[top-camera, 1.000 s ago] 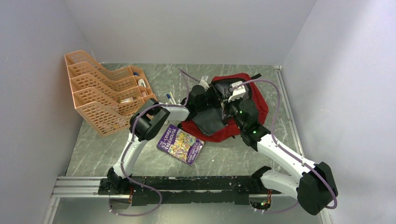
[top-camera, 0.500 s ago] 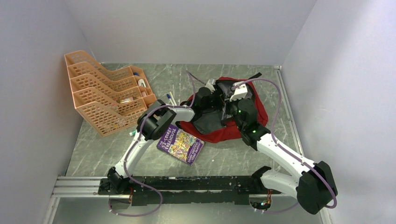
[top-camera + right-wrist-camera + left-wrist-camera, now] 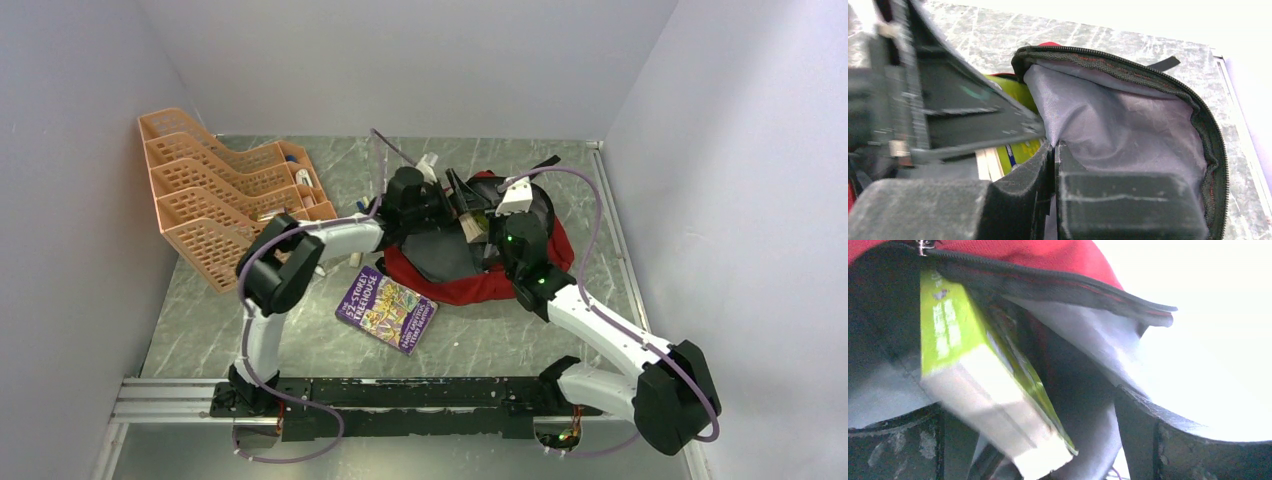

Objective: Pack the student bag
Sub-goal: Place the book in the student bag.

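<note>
The student bag, red with grey lining, lies open at the back right of the table. A green book with white page edges stands tilted inside the bag's mouth, under the red flap. My left gripper is open, its fingers wide on either side of the book and not pressing it. From above, the left gripper sits at the bag's left rim. My right gripper is shut on a fold of the grey lining, holding the opening up. The green book shows just left of it.
An orange tray rack stands at the back left with small items in it. A purple picture book lies flat in front of the bag. Pens lie between rack and bag. Grey walls close in on three sides.
My left gripper has opened and let go of the green book, which now rests in the bag. The left arm has drawn back to the left. The right gripper keeps holding the lining.
</note>
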{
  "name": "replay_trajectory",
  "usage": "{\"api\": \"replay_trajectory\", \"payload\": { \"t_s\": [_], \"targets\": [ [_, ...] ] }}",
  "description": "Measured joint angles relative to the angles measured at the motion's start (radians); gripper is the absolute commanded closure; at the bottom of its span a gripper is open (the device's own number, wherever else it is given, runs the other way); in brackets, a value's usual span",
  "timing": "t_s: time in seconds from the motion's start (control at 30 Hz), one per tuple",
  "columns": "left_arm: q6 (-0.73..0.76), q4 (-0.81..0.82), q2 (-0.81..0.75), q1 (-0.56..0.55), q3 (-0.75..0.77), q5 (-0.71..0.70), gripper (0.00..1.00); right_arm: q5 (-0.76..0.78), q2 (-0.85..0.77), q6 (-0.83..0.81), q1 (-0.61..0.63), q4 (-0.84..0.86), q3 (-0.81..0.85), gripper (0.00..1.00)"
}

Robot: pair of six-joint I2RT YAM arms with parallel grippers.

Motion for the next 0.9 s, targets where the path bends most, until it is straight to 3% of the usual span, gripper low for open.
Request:
{"api": "replay_trajectory", "payload": {
  "t_s": [0.1, 0.23, 0.43, 0.83, 0.9],
  "targets": [
    [0.05, -0.053, -0.103, 0.021, -0.053, 0.009, 0.03, 0.021, 0.008, -0.005, 0.0, 0.001, 0.0, 0.92],
    [0.124, -0.135, -0.207, 0.046, -0.122, 0.012, 0.2, 0.036, 0.013, -0.01, -0.001, 0.003, 0.0, 0.93],
    [0.165, -0.166, -0.188, 0.055, -0.157, 0.054, 0.21, 0.047, 0.013, -0.009, -0.002, 0.005, 0.0, 0.92],
    [0.135, -0.138, -0.072, 0.054, -0.197, 0.094, 0.9, 0.041, 0.016, 0.007, -0.002, -0.005, 0.0, 0.93],
    [0.126, -0.111, -0.066, 0.054, -0.196, 0.1, 0.95, 0.039, 0.019, 0.009, -0.002, -0.006, 0.0, 0.93]
  ]
}}
